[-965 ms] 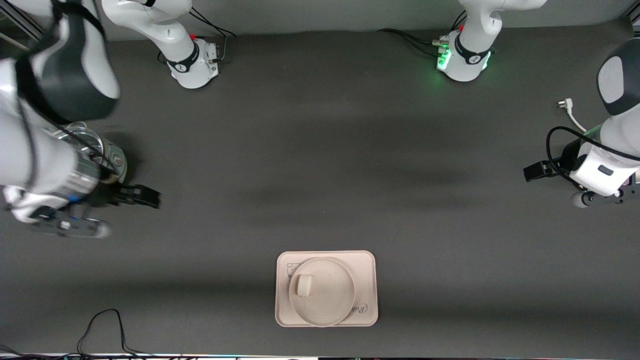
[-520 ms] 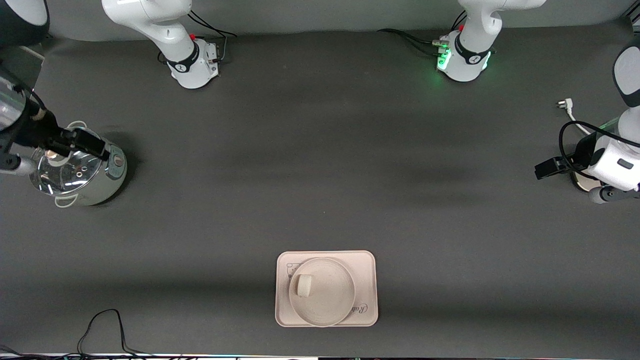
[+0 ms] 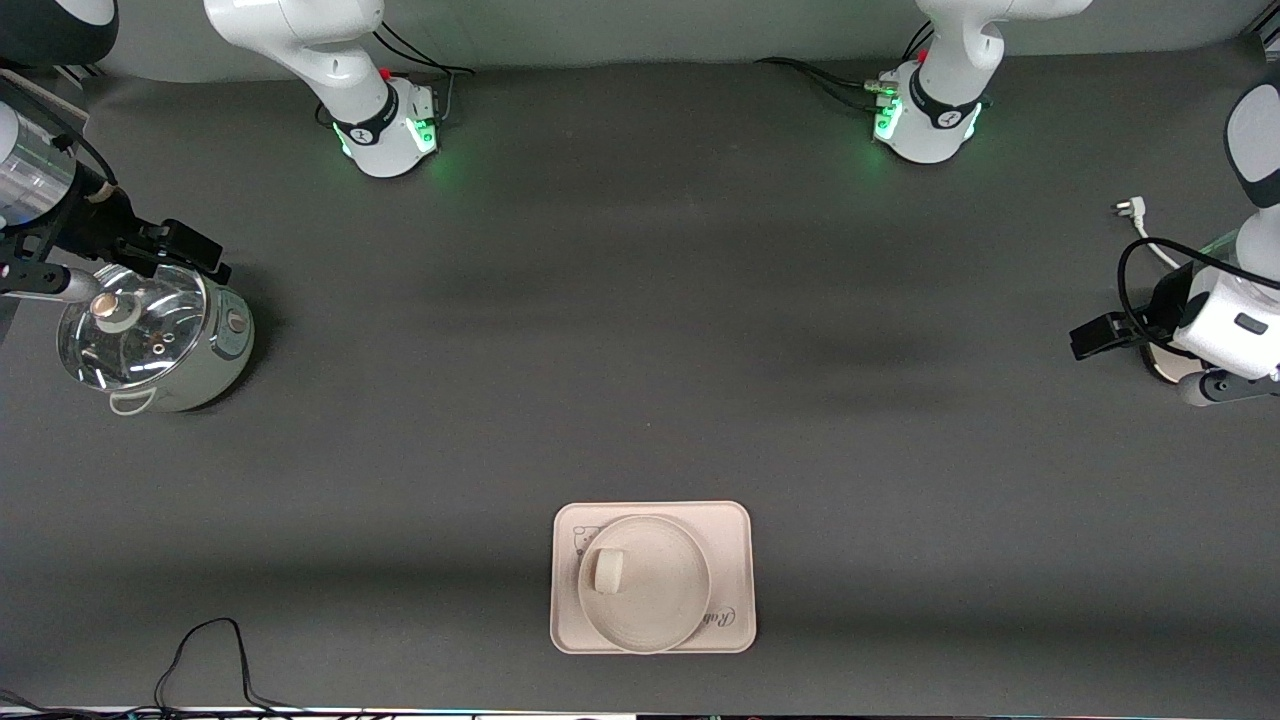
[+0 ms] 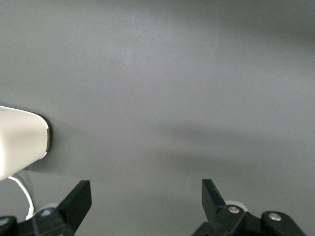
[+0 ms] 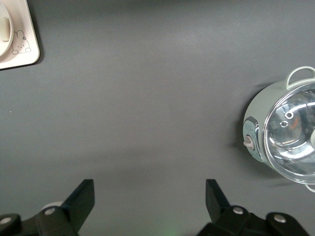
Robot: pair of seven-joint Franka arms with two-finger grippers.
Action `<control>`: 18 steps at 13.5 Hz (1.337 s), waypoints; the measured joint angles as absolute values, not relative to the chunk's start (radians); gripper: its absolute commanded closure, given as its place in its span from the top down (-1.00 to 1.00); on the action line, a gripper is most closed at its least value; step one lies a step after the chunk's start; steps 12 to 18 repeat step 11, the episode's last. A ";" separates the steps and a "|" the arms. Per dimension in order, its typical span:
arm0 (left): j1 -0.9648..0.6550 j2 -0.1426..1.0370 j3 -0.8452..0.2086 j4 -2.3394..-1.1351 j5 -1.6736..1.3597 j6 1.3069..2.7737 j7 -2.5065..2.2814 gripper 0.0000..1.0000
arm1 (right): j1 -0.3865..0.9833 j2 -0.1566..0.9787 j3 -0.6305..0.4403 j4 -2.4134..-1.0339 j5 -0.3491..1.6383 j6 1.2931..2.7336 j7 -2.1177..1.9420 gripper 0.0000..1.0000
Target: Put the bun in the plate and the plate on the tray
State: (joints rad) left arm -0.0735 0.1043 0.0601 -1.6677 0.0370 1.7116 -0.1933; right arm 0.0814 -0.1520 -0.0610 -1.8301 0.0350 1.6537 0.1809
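The off-white bun point(image 3: 607, 571) lies in the round cream plate point(image 3: 662, 600). The plate sits on the cream rectangular tray point(image 3: 735, 560), near the table's edge nearest the front camera. A tray corner with the bear drawing point(image 5: 18, 43) and a sliver of the plate point(image 5: 4, 29) show in the right wrist view. My right gripper point(image 3: 195, 255) point(image 5: 149, 201) is open and empty, up by the pot at the right arm's end. My left gripper point(image 3: 1095, 335) point(image 4: 146, 199) is open and empty, over the table at the left arm's end.
A pale green pot with a glass lid point(image 3: 150, 340) point(image 5: 290, 132) stands at the right arm's end. A white plug and cable point(image 3: 1132, 213) lie at the left arm's end. A black cable point(image 3: 205, 650) loops near the front edge.
My right arm has swung up and away from the front camera, ending beside the pot. My left gripper has shifted slightly toward its end of the table. The right arm's base light has turned green.
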 measured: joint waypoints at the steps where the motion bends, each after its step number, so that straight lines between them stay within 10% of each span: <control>1: -0.074 0.104 0.060 -1.667 0.037 1.710 -0.193 1.00 | 0.081 -0.152 -0.061 -1.834 0.035 1.661 0.181 1.00; 18: -0.073 0.063 0.060 -1.638 0.043 1.606 -0.188 1.00 | 0.081 -0.151 -0.059 -1.853 0.035 1.689 0.181 1.00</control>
